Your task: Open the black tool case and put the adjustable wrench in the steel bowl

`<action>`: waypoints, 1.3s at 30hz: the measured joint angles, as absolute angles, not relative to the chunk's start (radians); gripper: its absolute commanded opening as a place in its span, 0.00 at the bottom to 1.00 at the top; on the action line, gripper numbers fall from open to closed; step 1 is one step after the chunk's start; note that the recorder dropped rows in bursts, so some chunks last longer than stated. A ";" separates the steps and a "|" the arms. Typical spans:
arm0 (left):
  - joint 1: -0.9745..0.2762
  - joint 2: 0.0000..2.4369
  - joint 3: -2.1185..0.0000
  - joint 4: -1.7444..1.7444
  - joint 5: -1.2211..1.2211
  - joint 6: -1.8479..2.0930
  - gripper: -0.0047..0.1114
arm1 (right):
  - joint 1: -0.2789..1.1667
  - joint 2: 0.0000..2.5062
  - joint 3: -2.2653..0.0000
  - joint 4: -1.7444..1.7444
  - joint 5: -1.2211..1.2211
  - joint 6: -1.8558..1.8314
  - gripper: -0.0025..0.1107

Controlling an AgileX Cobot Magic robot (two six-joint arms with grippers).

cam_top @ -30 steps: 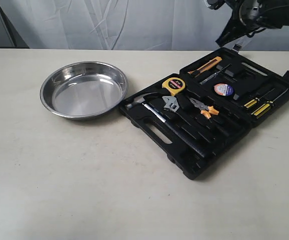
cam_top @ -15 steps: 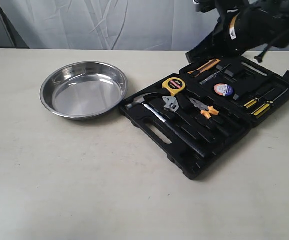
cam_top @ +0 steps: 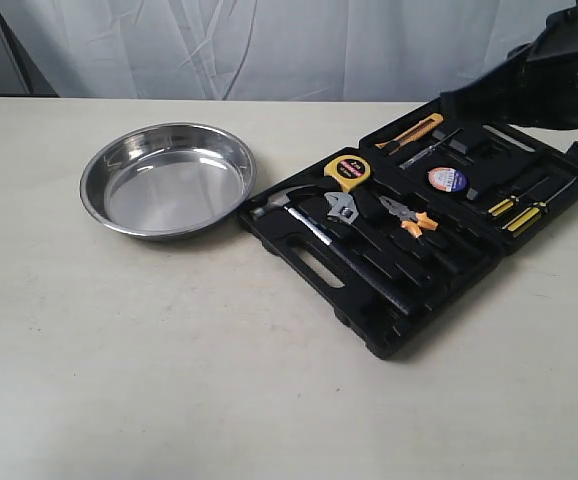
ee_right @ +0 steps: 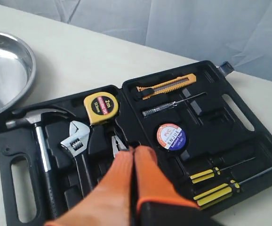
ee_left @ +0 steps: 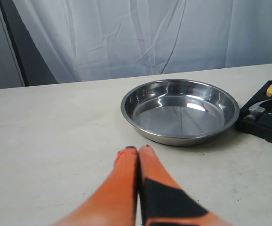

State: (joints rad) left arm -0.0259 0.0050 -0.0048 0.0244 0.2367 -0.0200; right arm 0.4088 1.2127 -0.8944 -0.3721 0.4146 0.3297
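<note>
The black tool case [cam_top: 424,290] is seen lying open and flat on the pale surface [cam_top: 169,380], to the right of the steel bowl [cam_top: 169,185] in the exterior view. One corner of the case is set close to the bowl's rim; whether the two touch cannot be told.

The adjustable wrench [cam_top: 343,208] is seated in its moulded slot in the half of the case nearer the bowl. It is flanked by the claw hammer [cam_top: 289,205] on one side and the orange-handled pliers [cam_top: 409,215] on the other, and its silver head is placed just beside the yellow tape measure [cam_top: 348,171]. In the other half, an orange utility knife [cam_top: 414,132], a round tape roll [cam_top: 448,179] with a blue label and two yellow-handled screwdrivers [cam_top: 524,210] are stowed.

The right fingers [ee_right: 116,179] are pressed together along their length, and nothing is gripped between them. In the right wrist view their tips are shown over the pliers, beside the wrench handle; they are held well above the case. In the exterior view only the dark right arm [cam_top: 539,90] is made out, at the upper right edge above the far half of the case.

The left fingers [ee_left: 124,172] are likewise closed tip to tip, with nothing held. They are poised over bare surface, and the bowl is seen beyond them, clearly apart from the tips.
</note>
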 measured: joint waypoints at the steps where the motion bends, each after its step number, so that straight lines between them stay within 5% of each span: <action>1: -0.026 0.005 -0.005 0.024 0.237 -0.020 0.04 | 0.409 1.215 -0.894 -0.361 0.420 0.315 0.03; 8: -0.026 0.005 -0.005 0.024 0.237 -0.020 0.04 | 0.409 1.239 -0.893 -0.176 0.459 0.116 0.23; 16: -0.026 0.005 -0.005 0.024 0.237 -0.020 0.04 | 0.409 1.302 -0.893 0.040 0.595 -0.045 0.26; 20: -0.026 0.005 -0.005 0.024 0.237 -0.020 0.04 | 0.409 1.357 -0.903 0.057 0.652 -0.058 0.39; 22: -0.026 0.005 -0.005 0.024 0.237 -0.020 0.04 | 0.409 1.388 -0.916 0.059 0.663 -0.081 0.35; 25: -0.026 0.005 -0.005 0.024 0.237 -0.020 0.04 | 0.409 1.424 -0.935 0.092 0.642 -0.175 0.05; 26: -0.026 0.005 -0.005 0.024 0.237 -0.020 0.04 | 0.409 1.435 -0.941 0.115 0.623 -0.204 0.02; 39: -0.026 0.005 -0.005 0.024 0.237 -0.020 0.04 | 0.411 1.746 -1.133 0.205 0.492 -0.375 0.01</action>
